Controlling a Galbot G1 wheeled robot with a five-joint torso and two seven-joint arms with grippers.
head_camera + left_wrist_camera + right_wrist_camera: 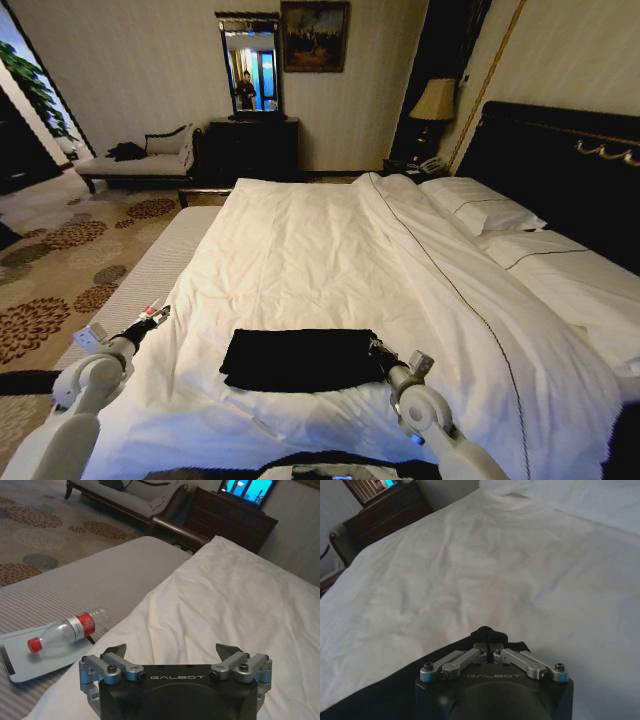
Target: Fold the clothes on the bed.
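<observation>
The clothes (300, 358), a black T-shirt, lie as a flat dark rectangle on the white duvet of the bed (330, 250), near its foot edge. My right gripper (378, 350) sits low at the shirt's right edge. In the right wrist view this gripper (489, 634) is shut, its tips pinched at the border of the black fabric (380, 700). My left gripper (158, 315) hovers off the duvet's left side, well apart from the shirt. The left wrist view shows that gripper (172, 652) open with nothing between its fingers.
A plastic bottle with a red cap (65, 630) lies on a flat tray (20, 665) on the grey striped surface left of the duvet. Pillows (480, 210) and a dark headboard (560, 160) are at the right. A chaise (140, 160) and dresser (255, 148) stand beyond.
</observation>
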